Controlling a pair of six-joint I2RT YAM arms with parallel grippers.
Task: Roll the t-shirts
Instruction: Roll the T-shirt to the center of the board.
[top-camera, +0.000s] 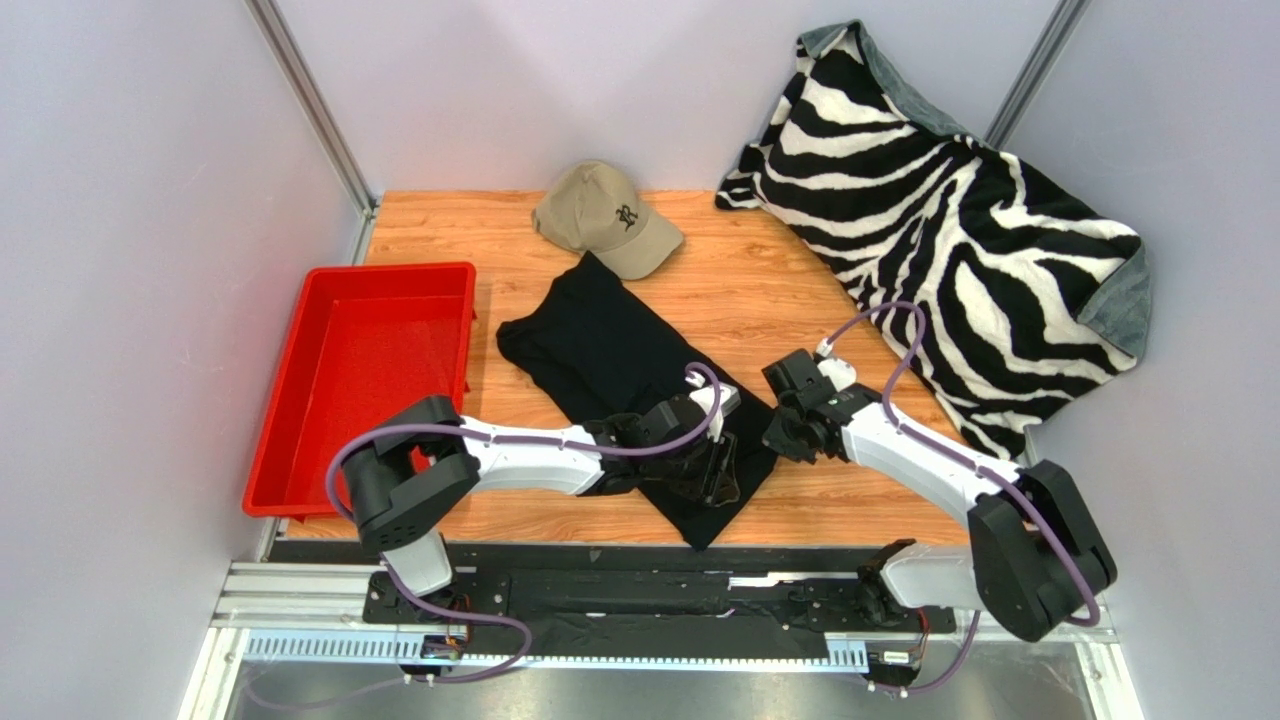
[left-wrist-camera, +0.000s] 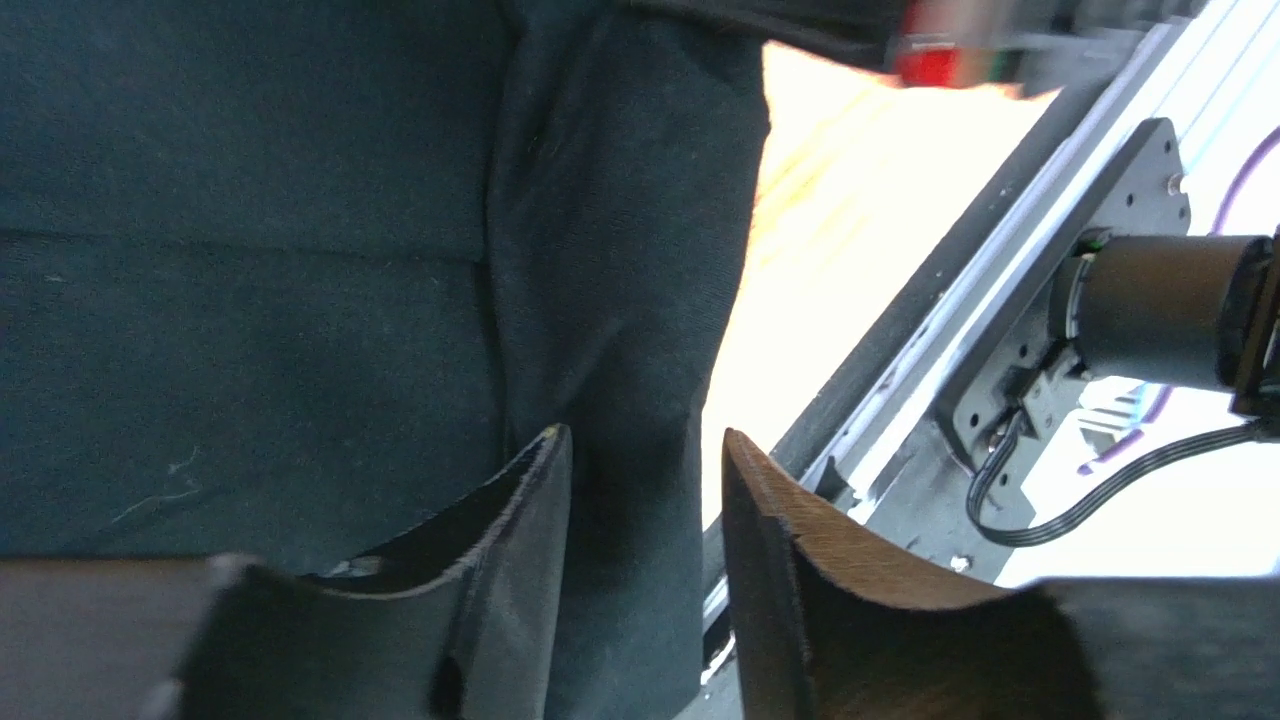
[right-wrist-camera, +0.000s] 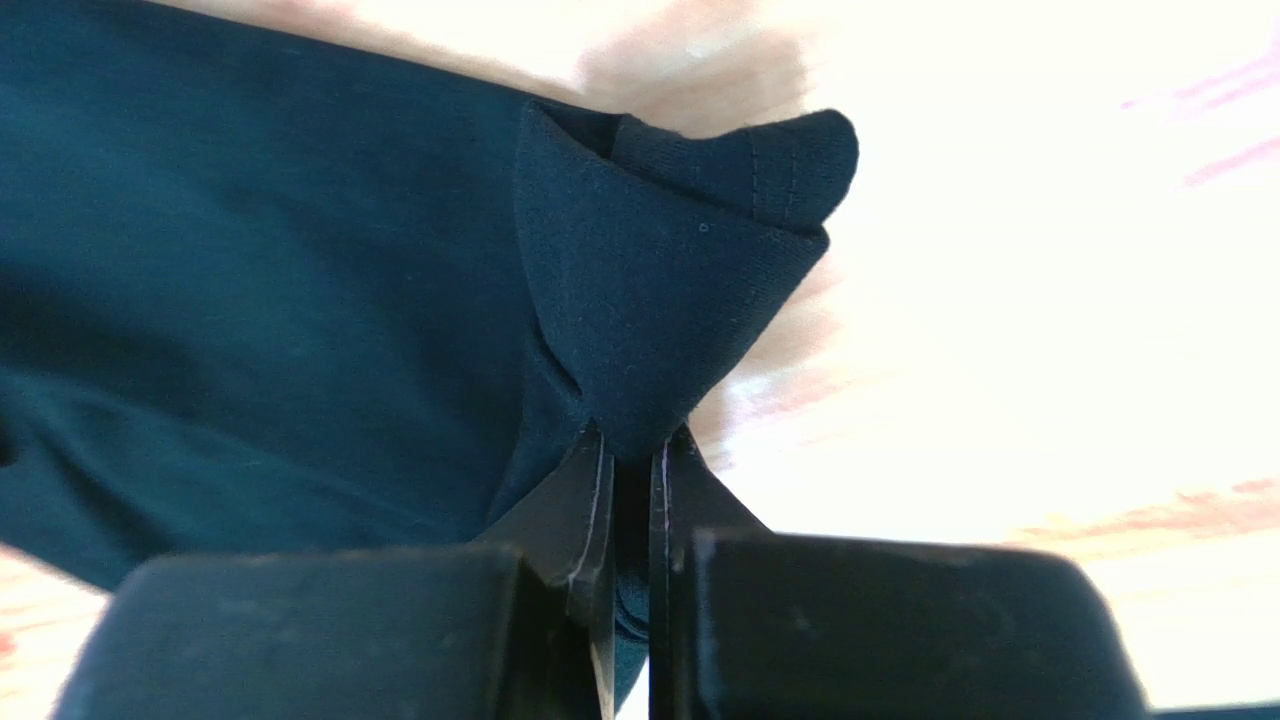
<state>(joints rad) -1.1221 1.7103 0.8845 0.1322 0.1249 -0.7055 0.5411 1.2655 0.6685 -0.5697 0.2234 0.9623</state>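
Right tool (right-wrist-camera: 631, 458) pinches a corner of the plain black cotton t-shirt (top-camera: 601, 338) — left tool (left-wrist-camera: 643, 480) stands spread apart over its near edge.

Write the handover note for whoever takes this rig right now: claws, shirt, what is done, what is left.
Left claw: open, fingers apart over the near end of the t-shirt, with a fold of it showing between them.
Right claw: shut on a corner at the t-shirt's right edge.
T-shirt: on the table, a long strip running from near the cap towards the arms.
Done: apparently folded narrow; no roll visible yet.
Left: probably lay the pinched corner flat, then roll the strip end to end.
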